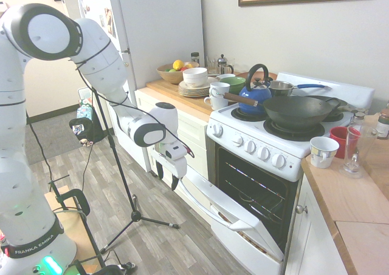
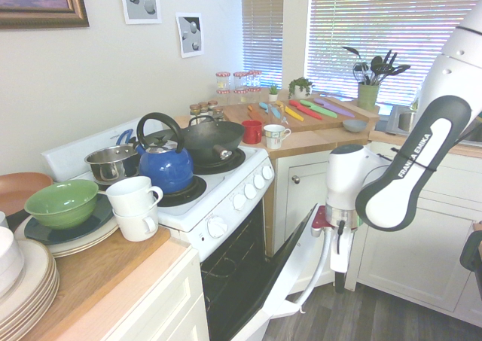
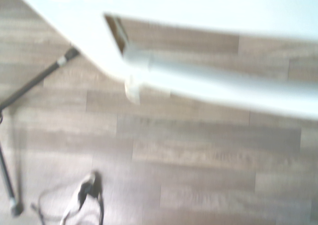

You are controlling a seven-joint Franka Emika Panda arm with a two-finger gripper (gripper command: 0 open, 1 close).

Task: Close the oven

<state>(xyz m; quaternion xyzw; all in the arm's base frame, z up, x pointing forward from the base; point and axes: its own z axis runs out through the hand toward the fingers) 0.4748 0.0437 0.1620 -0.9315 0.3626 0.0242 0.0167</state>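
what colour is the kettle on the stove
Blue, with a black handle: the kettle shows best in the second exterior view.

"FRANKA EMIKA" is printed in white on the dark band near the arm's base [image 1: 31, 243], far back from the jaws. The same words run in white along the dark grey face of the forearm link [image 2: 413, 162], just above and behind the jaws. The papers on the fridge [image 1: 104, 14] are too small to read.
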